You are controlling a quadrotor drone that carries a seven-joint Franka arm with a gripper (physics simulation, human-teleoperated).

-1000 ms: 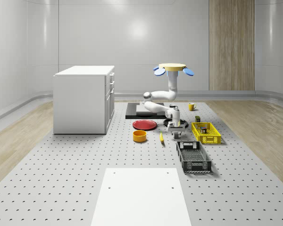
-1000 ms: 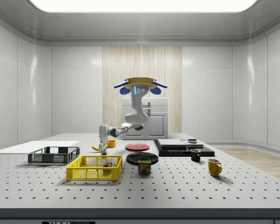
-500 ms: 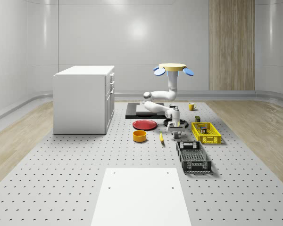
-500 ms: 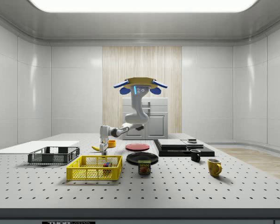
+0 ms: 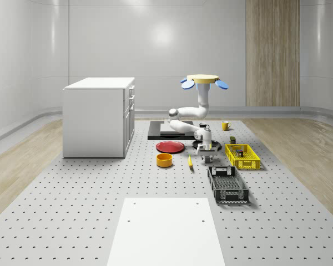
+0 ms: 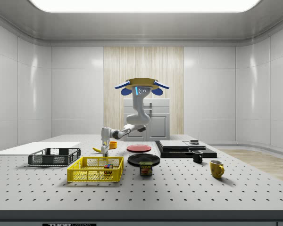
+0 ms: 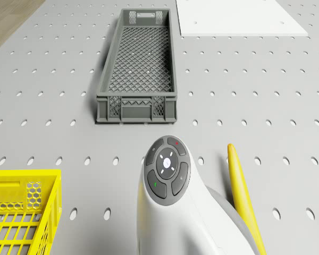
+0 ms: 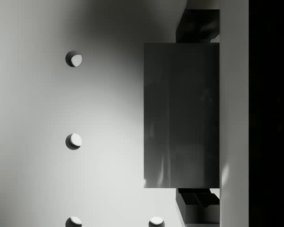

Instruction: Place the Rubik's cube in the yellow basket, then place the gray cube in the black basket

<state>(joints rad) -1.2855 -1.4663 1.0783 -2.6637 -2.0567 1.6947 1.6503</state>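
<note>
Between yellow basket (image 5: 242,156) and banana (image 7: 243,194), gripper (image 5: 206,158) clenched on gray cube (image 8: 181,116) w/ black basket (image 5: 227,184) at 5 o'clock; off-centre grip, so could slip en route.

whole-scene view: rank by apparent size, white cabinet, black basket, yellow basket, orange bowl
Largest to smallest as they look:
1. white cabinet
2. black basket
3. yellow basket
4. orange bowl
The black basket sits nearer the camera than the yellow one, so their true sizes may be alike.
</note>
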